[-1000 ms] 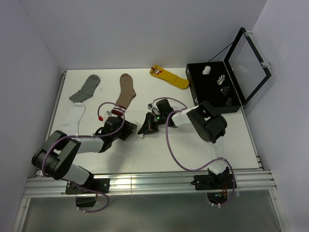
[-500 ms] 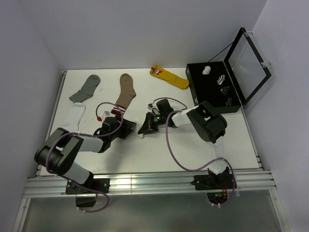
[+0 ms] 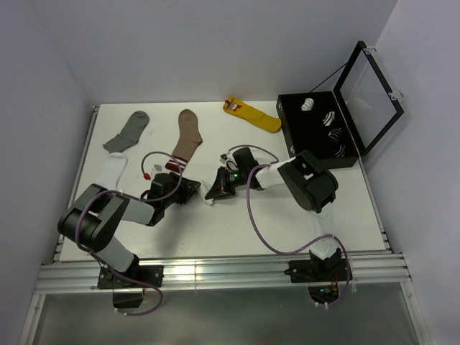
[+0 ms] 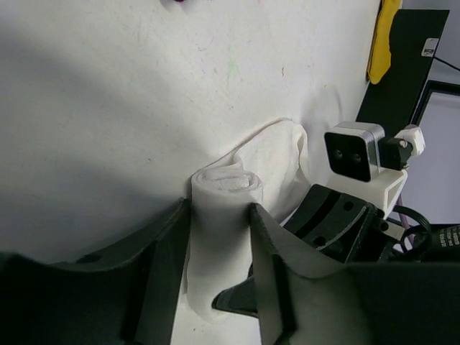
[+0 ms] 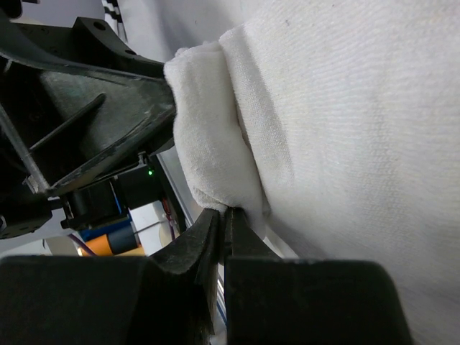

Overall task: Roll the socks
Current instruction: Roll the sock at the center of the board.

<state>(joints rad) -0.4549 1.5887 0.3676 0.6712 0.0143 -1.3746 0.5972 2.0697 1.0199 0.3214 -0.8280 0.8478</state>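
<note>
Over the last second my left elbow has swung inward. The left claw (image 4: 218, 208) now closes around the half-rolled white sock (image 4: 223, 188) mid-desk, so I judge the roll is holding. The right claw (image 5: 224, 212), fingers together, presses the sock's loose tail. The white desk (image 3: 237, 230) stands between pale walls (image 3: 215, 43), with a grey sock (image 3: 129, 129) near its far edge.

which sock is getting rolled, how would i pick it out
On the white table, look to the middle, where the left hand and right hand meet. The white sock sits between the left hand's fingers. It alone is wound into a tight roll; the grey sock, brown sock, yellow sock and flat white sock lie unrolled elsewhere.
</note>
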